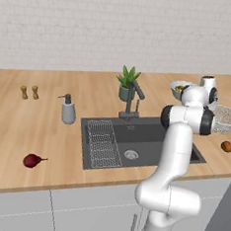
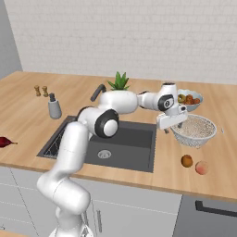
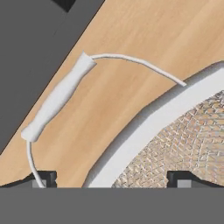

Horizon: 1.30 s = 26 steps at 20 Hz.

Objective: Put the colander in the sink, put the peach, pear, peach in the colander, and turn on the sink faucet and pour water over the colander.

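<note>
Nearest the hand camera, two dark fingertips [image 3: 43, 178] stood apart, straddling the pale rim of the wide round grey-white mesh colander [image 3: 175, 131], apparently so the claw [image 2: 172, 121] could clamp that rim and lift it. From left to right, the small maroon pear [image 1: 32, 160] lay alone on the wooden surface [image 1: 37, 125], the dark grey recessed sink [image 1: 139, 144] held a wire dish rack, and the colander sat empty to its right, beside two orange-pink peaches [image 2: 186, 160].
</note>
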{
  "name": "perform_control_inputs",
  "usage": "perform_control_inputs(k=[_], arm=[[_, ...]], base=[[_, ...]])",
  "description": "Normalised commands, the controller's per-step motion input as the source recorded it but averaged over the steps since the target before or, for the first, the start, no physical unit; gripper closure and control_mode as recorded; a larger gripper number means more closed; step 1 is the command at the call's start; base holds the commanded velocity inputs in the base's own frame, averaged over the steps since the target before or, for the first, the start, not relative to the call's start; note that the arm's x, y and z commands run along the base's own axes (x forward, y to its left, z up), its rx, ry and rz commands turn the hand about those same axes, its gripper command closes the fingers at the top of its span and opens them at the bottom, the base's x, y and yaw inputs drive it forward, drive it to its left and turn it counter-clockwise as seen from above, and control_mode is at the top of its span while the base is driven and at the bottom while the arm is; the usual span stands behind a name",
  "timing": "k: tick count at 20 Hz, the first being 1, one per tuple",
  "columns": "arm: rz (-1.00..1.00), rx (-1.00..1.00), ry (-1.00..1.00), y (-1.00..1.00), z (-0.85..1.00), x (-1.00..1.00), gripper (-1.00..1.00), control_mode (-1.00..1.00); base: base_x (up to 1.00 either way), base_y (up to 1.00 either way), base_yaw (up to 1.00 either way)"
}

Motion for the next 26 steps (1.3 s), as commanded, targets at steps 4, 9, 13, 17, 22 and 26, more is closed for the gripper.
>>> perform_control_inputs(k=[4, 9, 13, 17, 22, 26], arm=[[0.0, 0.0, -0.03, -0.09, -0.25, 0.24, -1.0, -1.0], [0.0, 0.0, 0.0, -0.01, -0.31, -0.07, 1.0, -1.0], [0.0, 0.03, 0.0, 0.0, -0.29, -0.4, 1.0, -1.0], [0.0, 0.06, 0.0, 0.13, -0.32, -0.51, 1.0, -1.0], [0.01, 0.04, -0.07, 0.44, 0.05, -0.47, 1.0, -1.0], [0.28, 0.0, 0.0, 0.62, 0.51, -0.36, 1.0, -1.0]], base=[[0.0, 0.0, 0.0], [0.0, 0.0, 0.0], [0.0, 0.0, 0.0], [0.0, 0.0, 0.0], [0.0, 0.0, 0.0], [0.0, 0.0, 0.0]])
